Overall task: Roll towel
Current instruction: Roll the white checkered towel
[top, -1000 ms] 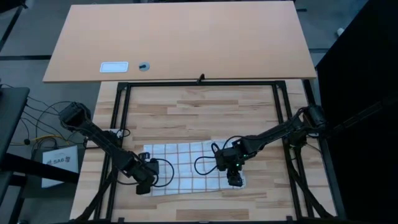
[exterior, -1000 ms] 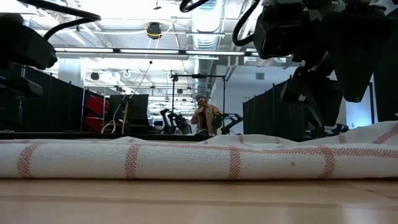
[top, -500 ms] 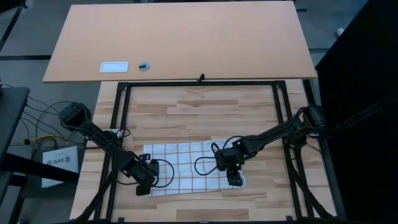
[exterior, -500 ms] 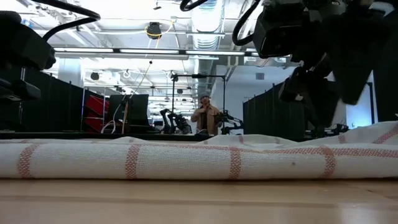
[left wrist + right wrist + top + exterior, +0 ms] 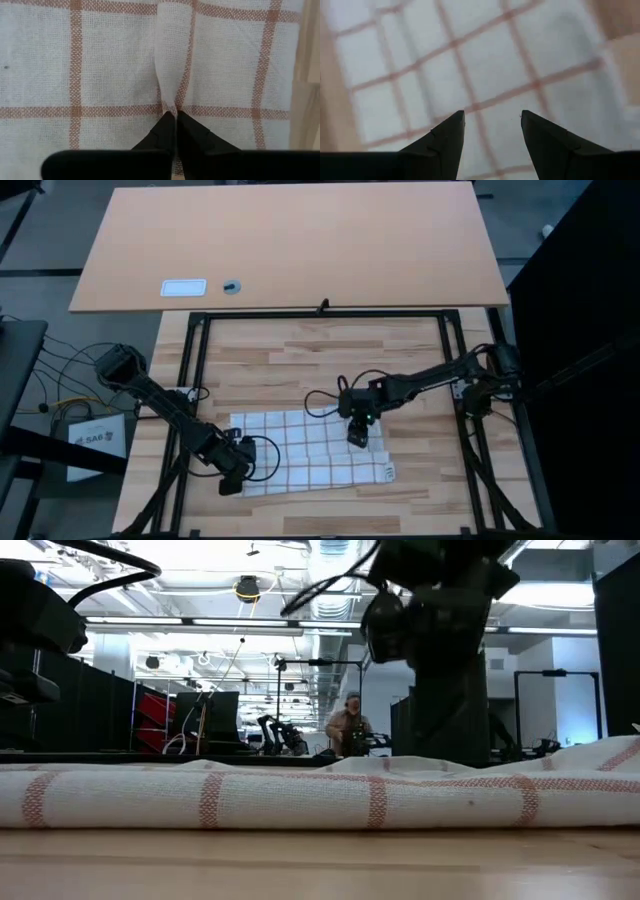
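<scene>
The towel (image 5: 300,455), white with a reddish-brown grid, lies spread on the wooden table near its front edge. In the low view its near hem (image 5: 300,795) runs across the picture. My left gripper (image 5: 232,477) is at the towel's near left corner, shut on the cloth (image 5: 100,75). My right gripper (image 5: 357,438) hangs open above the towel's far right part (image 5: 485,65), with nothing between its fingers. The towel's near right corner (image 5: 385,472) lies slightly bunched. My left gripper pinches a small raised pucker of the towel (image 5: 170,106) between its two fingertips, near the near left corner. The fingers come from above, pointing down. A narrow ridge of cloth runs away from the fingertips, and the rest of the towel lies flat on the table.
A black frame (image 5: 195,380) borders the wooden table on the left, right and far sides. Bare wood (image 5: 320,360) lies beyond the towel's far edge. A larger tan tabletop (image 5: 300,240) stands behind. A person (image 5: 350,728) is far off in the room.
My right gripper has moved away from the towel's near right corner and gone toward the far edge and a little left, staying open. It now hangs over the towel's far right part. The towel has stayed where it was.
</scene>
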### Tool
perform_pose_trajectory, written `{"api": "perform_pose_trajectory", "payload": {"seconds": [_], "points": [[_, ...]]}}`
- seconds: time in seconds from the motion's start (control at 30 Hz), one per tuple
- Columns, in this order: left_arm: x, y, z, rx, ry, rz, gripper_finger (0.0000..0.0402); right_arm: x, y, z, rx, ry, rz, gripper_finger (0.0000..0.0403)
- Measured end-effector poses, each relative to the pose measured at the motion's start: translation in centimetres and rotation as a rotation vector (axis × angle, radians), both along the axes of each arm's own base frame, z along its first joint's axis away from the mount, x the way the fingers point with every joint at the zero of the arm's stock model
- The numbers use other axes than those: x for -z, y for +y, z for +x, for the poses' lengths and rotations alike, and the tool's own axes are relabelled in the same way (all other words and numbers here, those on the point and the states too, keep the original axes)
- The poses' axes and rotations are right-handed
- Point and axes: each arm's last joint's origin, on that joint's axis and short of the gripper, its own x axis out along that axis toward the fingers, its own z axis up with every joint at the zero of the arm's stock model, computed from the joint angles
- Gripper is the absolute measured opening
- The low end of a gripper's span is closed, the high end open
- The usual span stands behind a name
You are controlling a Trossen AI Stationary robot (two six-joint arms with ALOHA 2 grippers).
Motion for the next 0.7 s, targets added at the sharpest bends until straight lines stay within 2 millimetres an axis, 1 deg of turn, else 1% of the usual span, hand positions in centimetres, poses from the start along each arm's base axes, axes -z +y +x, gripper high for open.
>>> {"api": "perform_pose_trajectory", "payload": {"seconds": [0.1, 0.27, 0.33, 0.43, 0.7], "points": [[0.0, 0.0, 0.0, 0.001, 0.004, 0.003, 0.0000, 1.0, -0.5, -0.7, 0.009, 0.034, -0.050, 0.0182], [0.0, 0.1, -0.1, -0.003, 0.014, 0.009, 0.0000, 3.0, -0.7, -2.2, 0.015, 0.084, -0.062, 0.0182], [0.1, 0.1, -0.1, -0.004, 0.015, 0.010, 0.0000, 3.5, -0.8, -2.6, 0.017, 0.080, -0.063, 0.0182], [0.1, 0.1, -0.1, -0.015, 0.018, 0.008, 0.0000, 3.8, -0.8, -2.9, 0.015, 0.089, -0.065, 0.0182], [0.1, 0.4, -0.5, -0.075, 0.060, 0.023, 0.0000, 4.0, -0.7, -3.0, -0.014, 0.091, -0.075, 0.0182]]}}
